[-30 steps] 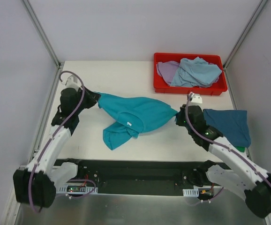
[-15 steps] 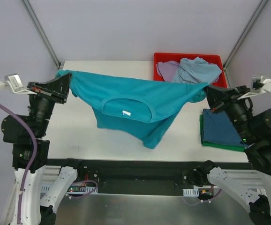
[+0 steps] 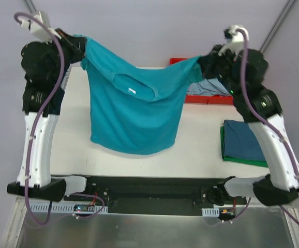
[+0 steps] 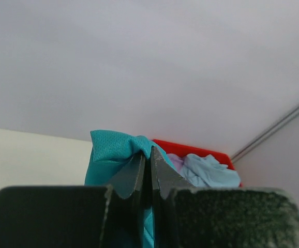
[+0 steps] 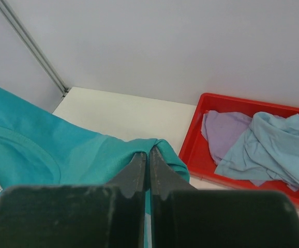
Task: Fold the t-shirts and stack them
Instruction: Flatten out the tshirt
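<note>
A teal t-shirt (image 3: 131, 108) hangs spread high above the table, held by its two shoulder corners. My left gripper (image 3: 80, 45) is shut on its left corner (image 4: 119, 147), and my right gripper (image 3: 204, 63) is shut on the right corner (image 5: 162, 150). The collar with its white tag (image 3: 131, 91) faces the top camera and the hem hangs close over the table's front. A folded dark blue t-shirt (image 3: 242, 139) lies on a folded green one (image 3: 223, 150) at the right. Lavender (image 5: 224, 132) and pale blue (image 5: 273, 150) t-shirts lie crumpled in the tray.
The red plastic tray (image 3: 178, 62) stands at the back right, partly hidden behind the right arm and the lifted shirt. Metal frame posts (image 3: 279, 23) run up the back corners. The white table (image 3: 198, 139) shows between the hanging shirt and the folded stack.
Both arms rose and pulled apart with the teal t-shirt. It went from hanging bunched low over the table to hanging spread out in the air.
</note>
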`<action>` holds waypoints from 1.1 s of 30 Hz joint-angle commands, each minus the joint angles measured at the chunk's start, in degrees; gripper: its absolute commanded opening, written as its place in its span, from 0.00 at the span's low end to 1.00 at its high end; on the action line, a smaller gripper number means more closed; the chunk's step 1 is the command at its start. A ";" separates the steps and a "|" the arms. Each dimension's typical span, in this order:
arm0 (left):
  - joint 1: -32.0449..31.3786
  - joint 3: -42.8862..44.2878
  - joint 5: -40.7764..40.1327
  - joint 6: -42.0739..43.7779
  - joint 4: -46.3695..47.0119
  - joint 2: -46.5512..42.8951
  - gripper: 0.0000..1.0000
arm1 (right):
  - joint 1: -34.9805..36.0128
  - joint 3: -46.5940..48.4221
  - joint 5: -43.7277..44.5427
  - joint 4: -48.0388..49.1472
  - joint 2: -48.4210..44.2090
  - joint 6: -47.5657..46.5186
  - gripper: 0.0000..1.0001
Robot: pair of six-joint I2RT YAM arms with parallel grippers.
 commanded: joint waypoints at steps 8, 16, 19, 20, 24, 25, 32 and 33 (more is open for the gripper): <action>5.24 32.50 -1.22 10.22 -9.95 13.84 0.00 | -2.38 32.28 -14.44 2.48 24.22 1.21 0.00; 5.33 -6.00 -2.37 0.40 -8.63 -8.53 0.00 | -4.22 -4.66 -17.78 12.39 9.82 2.43 0.00; 5.24 -31.65 -5.80 -11.10 -6.69 -19.18 0.00 | -6.59 -18.39 -19.55 14.25 7.09 5.33 0.00; 5.33 -37.93 -4.75 -15.06 -6.43 -22.52 0.00 | -6.94 -23.13 -18.93 14.60 6.12 5.34 0.00; 5.16 -61.14 0.70 -25.19 -5.73 -32.81 0.00 | -8.52 -37.04 -15.24 15.92 3.74 7.01 0.00; 5.24 -65.02 1.14 -26.25 -5.73 -34.92 0.00 | -9.05 -39.33 -14.89 15.32 3.65 7.27 0.00; 5.24 -83.33 14.40 -30.57 -5.37 -40.57 0.00 | -11.86 -48.48 -5.32 9.60 3.65 9.38 0.01; 5.07 -84.91 15.90 -30.22 -5.37 -40.57 0.00 | -12.48 -49.01 -4.70 8.90 4.00 9.56 0.02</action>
